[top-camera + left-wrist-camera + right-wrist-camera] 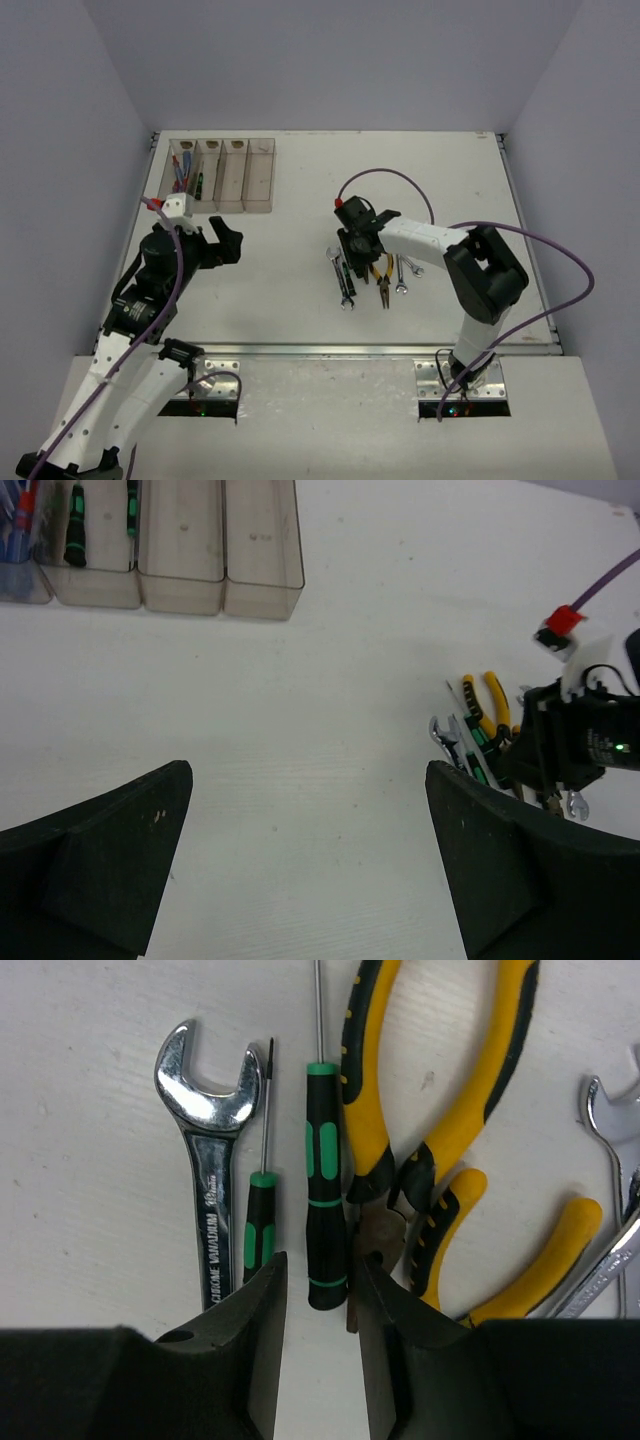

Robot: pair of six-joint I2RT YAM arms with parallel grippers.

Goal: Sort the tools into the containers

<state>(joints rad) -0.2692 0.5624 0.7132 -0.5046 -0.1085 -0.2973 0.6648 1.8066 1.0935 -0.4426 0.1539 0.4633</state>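
hidden: in the top view the right gripper (356,258) covers the far end of the tool heap (372,278). In the right wrist view its fingers (250,1340) hide the silver wrench's (210,1160) lower end and the butt of the short green-black screwdriver (260,1230).
cut off: first bin (20,575) runs off the left edge of the left wrist view. Far-right wrenches (610,1120) are clipped by the frame.
hard to read: first bin's contents are a blue-and-red blur; can't count them.
surface: white matte table (290,300), metal strip (350,348) along the near edge.
room: plain grey-lilac walls (330,60) on three sides.
containers (233,180): four translucent beige bins in a row at the far left corner. Two green-black screwdrivers (75,525) lie in the second bin (95,585).
loose tools: right of centre, side by side. From the left: silver wrench, short screwdriver, long green-black screwdriver (323,1190), two overlapping yellow-black pliers (440,1090).
right claw: jaws partly apart, straddling the long screwdriver's handle butt. A sliver of table shows beside the handle, so not clamped.
left claw: left gripper (308,790) wide open, nothing between, over bare table near the bins.
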